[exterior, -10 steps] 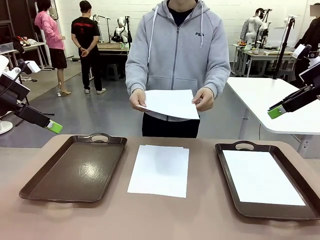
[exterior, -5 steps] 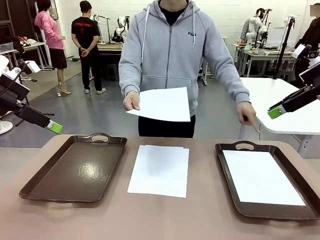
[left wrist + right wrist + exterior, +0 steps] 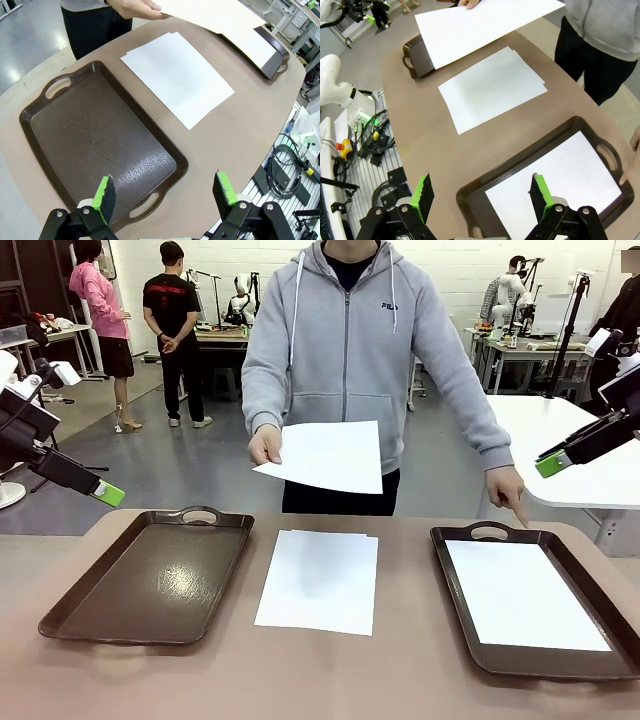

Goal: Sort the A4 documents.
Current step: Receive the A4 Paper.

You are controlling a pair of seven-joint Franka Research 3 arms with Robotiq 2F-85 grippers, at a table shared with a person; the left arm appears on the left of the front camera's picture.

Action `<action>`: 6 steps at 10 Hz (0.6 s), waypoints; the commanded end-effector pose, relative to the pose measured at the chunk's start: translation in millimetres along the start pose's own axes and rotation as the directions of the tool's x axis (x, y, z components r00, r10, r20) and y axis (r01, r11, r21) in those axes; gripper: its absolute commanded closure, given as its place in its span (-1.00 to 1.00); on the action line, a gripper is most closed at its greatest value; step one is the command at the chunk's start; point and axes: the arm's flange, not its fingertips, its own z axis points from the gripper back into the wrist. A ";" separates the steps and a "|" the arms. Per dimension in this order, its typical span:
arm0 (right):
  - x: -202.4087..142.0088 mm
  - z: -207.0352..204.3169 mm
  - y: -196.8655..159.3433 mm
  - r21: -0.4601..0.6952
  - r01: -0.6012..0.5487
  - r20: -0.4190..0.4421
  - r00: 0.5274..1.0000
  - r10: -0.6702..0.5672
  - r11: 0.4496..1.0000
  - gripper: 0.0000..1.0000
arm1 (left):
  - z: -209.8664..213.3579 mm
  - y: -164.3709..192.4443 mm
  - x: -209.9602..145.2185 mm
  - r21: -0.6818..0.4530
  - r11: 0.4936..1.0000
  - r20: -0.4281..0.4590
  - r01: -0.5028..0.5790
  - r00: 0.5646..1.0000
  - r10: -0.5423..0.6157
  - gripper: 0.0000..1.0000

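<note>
A small stack of A4 documents [image 3: 318, 580] lies on the table between two dark brown trays. The left tray [image 3: 150, 575] holds nothing; the right tray [image 3: 455, 590] holds one white sheet [image 3: 522, 595]. Across the table a person holds another sheet [image 3: 322, 456] in one hand above the far edge. The other hand [image 3: 512, 495] points a finger down at the right tray's far handle. My left gripper [image 3: 165, 190] hangs open over the left tray's near end. My right gripper [image 3: 482, 191] hangs open over the right tray [image 3: 470, 195]. Both are empty and well above the table.
The tan table [image 3: 320, 680] has a rounded far edge. The person stands close behind it. A white table [image 3: 560, 440] stands at the back right. Cables and rails lie off the table's sides [image 3: 365, 145].
The person let go of the sheet with one hand and swung that hand out and down to point at the right tray. Both arms have stayed still.
</note>
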 end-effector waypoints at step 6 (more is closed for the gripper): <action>-1.9 -1.2 1.1 0.014 -0.004 0.023 1.000 0.004 1.000 -1.00 | 0.0 0.4 -0.3 -0.006 1.000 0.003 -0.001 1.000 0.001 -1.00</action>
